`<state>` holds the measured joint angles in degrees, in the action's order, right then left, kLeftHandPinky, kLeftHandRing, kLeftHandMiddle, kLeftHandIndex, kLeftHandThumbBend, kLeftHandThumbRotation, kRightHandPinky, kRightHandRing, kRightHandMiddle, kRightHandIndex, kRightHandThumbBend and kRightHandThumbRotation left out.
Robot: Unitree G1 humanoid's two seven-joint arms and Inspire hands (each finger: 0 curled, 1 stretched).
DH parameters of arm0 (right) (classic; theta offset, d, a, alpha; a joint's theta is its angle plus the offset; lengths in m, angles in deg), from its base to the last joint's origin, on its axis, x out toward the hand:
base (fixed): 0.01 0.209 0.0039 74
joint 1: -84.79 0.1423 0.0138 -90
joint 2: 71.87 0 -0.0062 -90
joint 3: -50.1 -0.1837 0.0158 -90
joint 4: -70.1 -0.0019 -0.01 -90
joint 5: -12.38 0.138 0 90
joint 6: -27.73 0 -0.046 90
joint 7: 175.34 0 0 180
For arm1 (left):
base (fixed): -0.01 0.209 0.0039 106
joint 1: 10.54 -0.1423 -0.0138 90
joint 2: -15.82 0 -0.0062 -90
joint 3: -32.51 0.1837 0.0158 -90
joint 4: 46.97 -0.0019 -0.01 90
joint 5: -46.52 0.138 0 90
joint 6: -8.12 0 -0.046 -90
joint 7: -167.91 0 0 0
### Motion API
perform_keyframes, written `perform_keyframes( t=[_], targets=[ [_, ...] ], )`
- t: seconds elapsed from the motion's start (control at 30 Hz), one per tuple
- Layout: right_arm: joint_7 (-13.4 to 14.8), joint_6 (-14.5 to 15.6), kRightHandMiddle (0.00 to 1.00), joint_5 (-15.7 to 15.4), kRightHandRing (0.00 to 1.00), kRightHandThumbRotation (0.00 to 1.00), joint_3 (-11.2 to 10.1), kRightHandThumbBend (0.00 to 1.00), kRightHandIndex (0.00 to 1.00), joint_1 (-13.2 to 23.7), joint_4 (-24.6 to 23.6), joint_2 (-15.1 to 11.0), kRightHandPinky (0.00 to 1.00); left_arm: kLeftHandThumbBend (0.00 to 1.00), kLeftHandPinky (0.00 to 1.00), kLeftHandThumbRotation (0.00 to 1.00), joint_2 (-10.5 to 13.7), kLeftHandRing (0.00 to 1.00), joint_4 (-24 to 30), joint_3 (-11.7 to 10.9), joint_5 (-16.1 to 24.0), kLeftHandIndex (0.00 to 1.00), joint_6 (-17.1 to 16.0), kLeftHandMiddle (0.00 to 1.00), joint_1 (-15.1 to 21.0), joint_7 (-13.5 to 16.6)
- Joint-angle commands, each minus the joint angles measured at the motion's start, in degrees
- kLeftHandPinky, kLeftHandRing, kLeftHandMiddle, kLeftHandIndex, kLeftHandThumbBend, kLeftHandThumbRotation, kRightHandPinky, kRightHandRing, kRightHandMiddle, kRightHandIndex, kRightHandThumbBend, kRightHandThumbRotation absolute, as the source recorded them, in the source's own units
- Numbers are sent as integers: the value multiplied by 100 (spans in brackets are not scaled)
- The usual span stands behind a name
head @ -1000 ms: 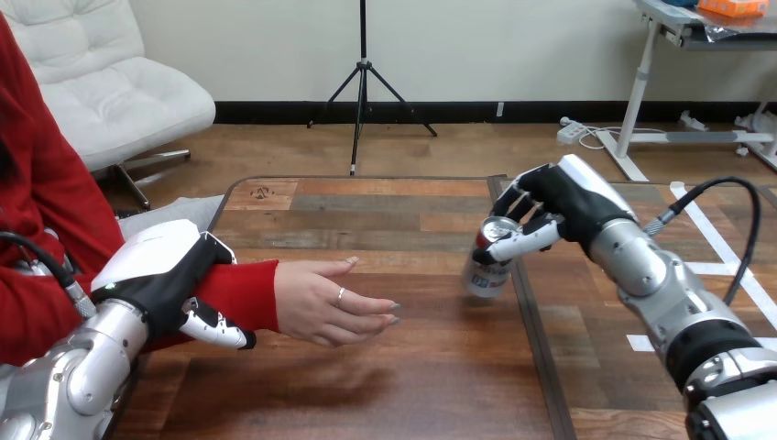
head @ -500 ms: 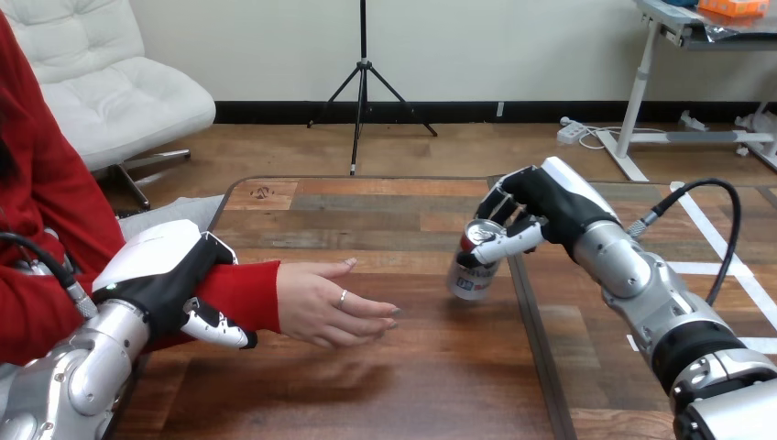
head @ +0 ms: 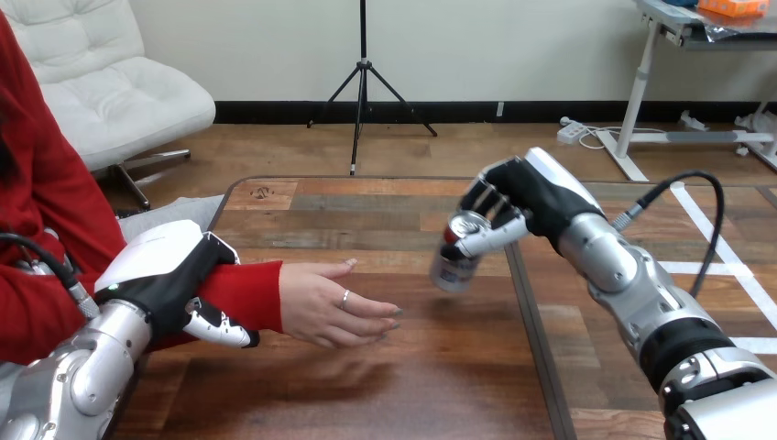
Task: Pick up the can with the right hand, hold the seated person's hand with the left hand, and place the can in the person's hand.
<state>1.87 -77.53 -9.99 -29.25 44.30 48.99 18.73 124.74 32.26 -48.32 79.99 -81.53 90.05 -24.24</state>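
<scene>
The left hand [head: 169,275] is keeping its fingers curled round the person's wrist. The person's hand [head: 334,302] is waiting open over the table [head: 366,197]. Beyond it, the right hand [head: 518,197], fingers clamping the can [head: 454,263], is carrying it tilted and airborne; the can has shifted leftward, narrowing the gap, so placement is probably next.

Wooden table [head: 385,211]: plank top, dark seam right of centre; person's hand [head: 334,307] over left part, contact unclear.
</scene>
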Motion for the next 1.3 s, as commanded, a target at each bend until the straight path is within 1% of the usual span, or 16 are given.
perform_keyframes(
  t=[0.0,0.17,0.43,0.67,0.97,1.27],
  targets=[
    [6,-79,41,122,36,0,-47,78,45,492,-617,19,29,72,22,0,-95,27,791,-291,-127,35,-265,35,853,335],
    [-36,-107,42,152,36,0,-67,78,45,461,-749,41,29,72,22,0,-119,27,790,-279,-119,35,-210,35,881,305],
    [-125,-117,43,203,38,0,-95,78,44,422,-985,78,32,72,21,0,-172,27,786,-270,-106,35,-196,34,914,339],
    [-196,-146,41,225,37,0,-97,78,44,386,-1175,90,31,71,21,0,-208,27,800,-268,-91,35,-168,34,939,340],
    [-267,-210,37,237,31,0,-94,79,43,316,-1443,109,26,72,22,0,-268,27,735,-292,-67,34,-296,35,978,508],
    [-334,-214,36,237,30,0,-74,80,43,237,-1691,143,24,74,23,0,-323,29,696,-306,-22,35,-425,36,1022,739]
  ],
)
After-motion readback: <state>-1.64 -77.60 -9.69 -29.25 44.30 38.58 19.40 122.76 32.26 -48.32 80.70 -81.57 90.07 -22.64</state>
